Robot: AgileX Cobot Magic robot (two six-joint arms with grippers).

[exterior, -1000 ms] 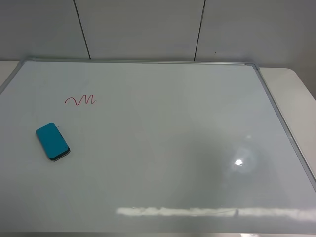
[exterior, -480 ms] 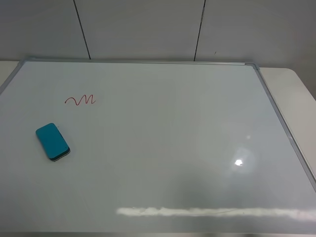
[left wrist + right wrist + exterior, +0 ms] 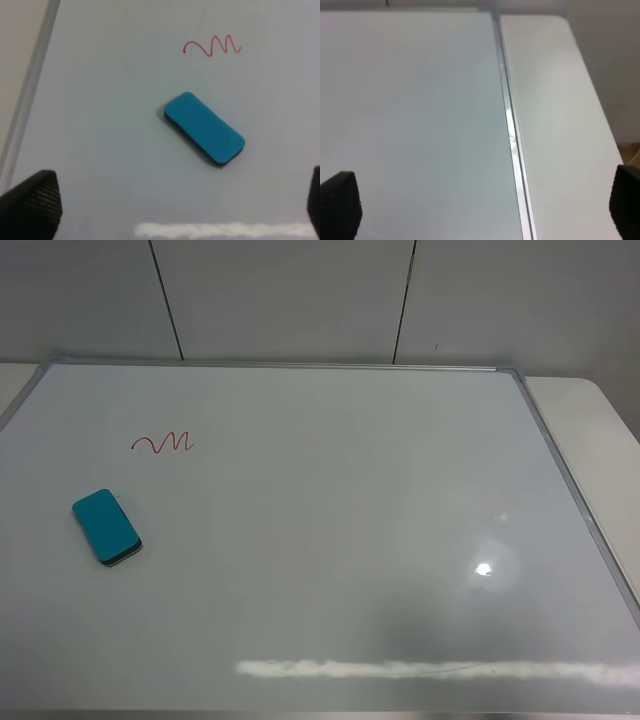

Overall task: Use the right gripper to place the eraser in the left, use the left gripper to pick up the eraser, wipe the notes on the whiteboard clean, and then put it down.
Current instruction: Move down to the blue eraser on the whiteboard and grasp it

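Glossy white, the whiteboard [image 3: 350,540] with its thin silver frame [image 3: 573,485] covers most of a white table [image 3: 590,430], and grey wall panels [image 3: 290,300] stand behind it. The eraser [image 3: 106,527], a teal block with a dark felt base, lies flat on the board with the felt side down. It is ahead of the left gripper [image 3: 172,205], roughly midway between the lines of its two fingers [image 3: 30,205], and well apart from both; nothing touches it. Its long side runs slanted to the fingers. The notes [image 3: 162,444], one red wavy line, are further ahead, beyond the eraser, near it but not touching. The left fingers are spread wide and hold nothing. The right gripper [image 3: 482,202] also has its fingers [image 3: 340,205] spread wide, with nothing between them. Ahead of them are only bare board, the frame and the table; the frame runs forward between the two right fingers.
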